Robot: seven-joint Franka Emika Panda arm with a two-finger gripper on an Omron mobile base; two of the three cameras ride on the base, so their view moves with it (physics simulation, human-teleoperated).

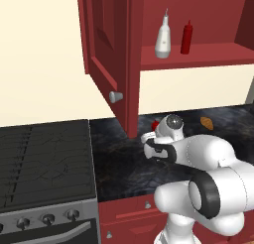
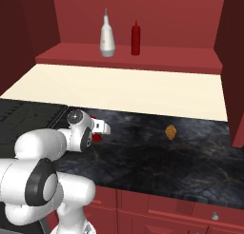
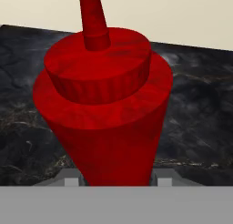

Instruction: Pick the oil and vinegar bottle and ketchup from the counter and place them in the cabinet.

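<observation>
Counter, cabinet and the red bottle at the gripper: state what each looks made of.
Counter: looks like polished dark stone; black with faint brownish marbled veins.
Cabinet: appears to be dark red painted or stained wood, matte, with a panelled door and a silver metal-looking knob.
Red bottle: probably glossy plastic; uniform bright red, faint ribbing on the cap. Rendered, so uncertain.

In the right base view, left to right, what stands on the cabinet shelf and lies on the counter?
Shelf: oil and vinegar bottle → slim red bottle. Counter: end effector at the ketchup → small orange-brown item.
</observation>
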